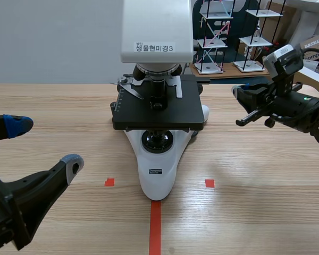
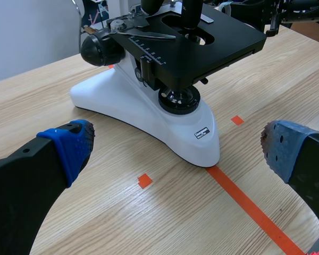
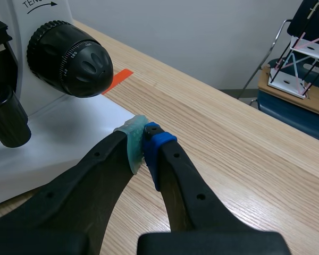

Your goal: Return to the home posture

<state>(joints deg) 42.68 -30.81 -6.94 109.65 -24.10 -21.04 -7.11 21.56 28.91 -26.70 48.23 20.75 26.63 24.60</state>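
Two arms, neither holding anything. No object in this task; the arms are what needs placing.

Scene view: left gripper sits low and close to the robot, fingers wide apart, blue pad above, grey pad below. Microscope is ahead of it and toward its inner side, well apart. Right gripper is raised off the table, fingers together. Its tip points at the microscope's side, near the stage; no contact that I can make out.

Left wrist view: left gripper spread wide, nothing between the pads. Base is straight ahead of the fingers, its nose reaching about level with the tips. Tape line runs from under the gripper up to the base.

Right wrist view: right gripper closed, pads pressed on each other, nothing pinched. Tip hangs at the edge of the white base. Knob is ahead and off to one side, apart from the pads. Whether the tip touches the base: can't tell.

Judgement: this is the retreat step. Left looks near parked; right is the one out of place.

Next move: the right arm should back straight away from the microscope first, then lower and tuck to its own side. The risk is clipping the knob or stage if it swings before clearing. Left probably needs a small adjustment at most, possibly closing its fingers.
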